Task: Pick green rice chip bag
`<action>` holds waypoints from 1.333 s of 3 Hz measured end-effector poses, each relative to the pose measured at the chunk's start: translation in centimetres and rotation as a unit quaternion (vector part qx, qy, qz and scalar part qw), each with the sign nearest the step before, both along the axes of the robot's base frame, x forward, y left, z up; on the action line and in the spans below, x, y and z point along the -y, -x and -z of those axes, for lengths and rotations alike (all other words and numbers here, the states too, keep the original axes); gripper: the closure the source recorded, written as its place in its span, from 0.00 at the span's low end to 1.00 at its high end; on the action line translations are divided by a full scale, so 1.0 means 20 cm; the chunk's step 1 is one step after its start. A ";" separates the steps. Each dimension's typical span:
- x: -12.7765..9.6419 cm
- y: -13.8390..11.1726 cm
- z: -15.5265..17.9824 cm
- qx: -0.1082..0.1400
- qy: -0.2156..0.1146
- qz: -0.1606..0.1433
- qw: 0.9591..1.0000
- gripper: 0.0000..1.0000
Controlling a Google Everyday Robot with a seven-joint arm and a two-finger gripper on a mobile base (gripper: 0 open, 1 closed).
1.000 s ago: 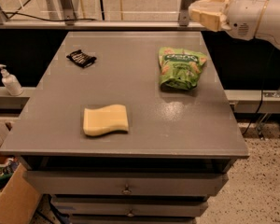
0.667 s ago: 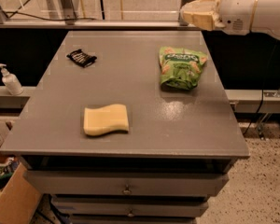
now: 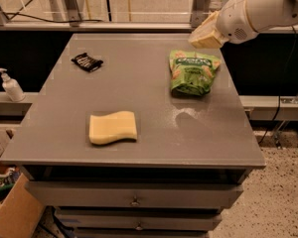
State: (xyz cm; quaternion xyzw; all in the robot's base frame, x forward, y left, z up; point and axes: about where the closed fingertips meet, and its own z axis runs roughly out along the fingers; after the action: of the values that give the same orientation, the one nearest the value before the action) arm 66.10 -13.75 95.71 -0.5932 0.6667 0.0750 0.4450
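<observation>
The green rice chip bag (image 3: 192, 72) lies flat on the right side of the grey table (image 3: 139, 143), with its logo end toward the far edge. My gripper (image 3: 204, 33) comes in from the upper right on a white arm. It hangs just above and behind the bag's far end, apart from it. Its pale tan fingers and white wrist show.
A pale-yellow wavy sponge (image 3: 113, 127) lies front left of centre. A small black wrapper (image 3: 86, 61) lies at the far left. A white pump bottle (image 3: 10, 85) stands on a ledge left of the table. Drawers (image 3: 135, 198) sit below the top, and a cardboard box (image 3: 15, 212) is at lower left.
My gripper has moved left and down, from the far right corner to just above the bag's far end. The bag, sponge and wrapper have not moved.
</observation>
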 end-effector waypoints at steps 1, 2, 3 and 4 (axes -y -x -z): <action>0.07 -0.03 0.06 0.001 0.043 0.011 0.999 0.12; 0.05 -0.04 0.07 0.000 0.044 0.009 0.999 0.00; 0.05 0.00 0.12 -0.003 0.036 0.005 0.999 0.00; 0.06 0.05 0.19 -0.016 0.034 0.016 0.999 0.00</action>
State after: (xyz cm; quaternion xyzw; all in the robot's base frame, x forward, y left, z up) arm 65.08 -14.94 91.92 -0.5958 0.6855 0.0551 0.4149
